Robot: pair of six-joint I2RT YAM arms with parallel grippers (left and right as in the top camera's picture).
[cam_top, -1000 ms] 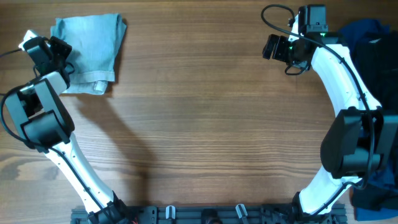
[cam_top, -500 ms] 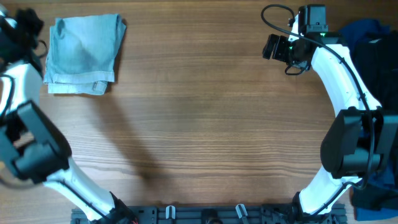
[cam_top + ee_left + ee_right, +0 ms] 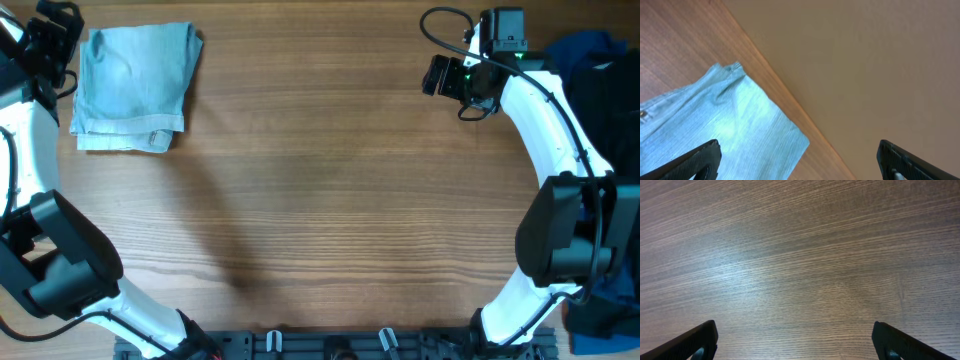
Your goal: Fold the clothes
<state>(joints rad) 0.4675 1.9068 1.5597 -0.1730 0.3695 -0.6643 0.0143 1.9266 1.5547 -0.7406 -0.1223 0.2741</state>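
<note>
The clothes, light blue faded jeans (image 3: pixel 132 87), lie folded into a compact rectangle at the table's far left corner. In the left wrist view their folded corner (image 3: pixel 740 130) reaches close to the table's edge. My left gripper (image 3: pixel 52 28) hovers just left of the jeans, raised off them, open and empty; its two fingers (image 3: pixel 695 160) stand far apart with cloth below one and nothing between. At the far right of the table my right gripper (image 3: pixel 436 75) hangs open over bare wood (image 3: pixel 800 270), holding nothing.
A dark blue garment (image 3: pixel 590 50) and a black garment (image 3: pixel 610 110) are piled at the right edge behind the right arm. The table's far edge (image 3: pixel 790 100) runs right beside the jeans. A black rail (image 3: pixel 330 345) lines the near edge.
The left arm swung up and leftward off the jeans, and its jaws went from shut to wide open. The jeans stay flat where they were. The right arm has not moved.
</note>
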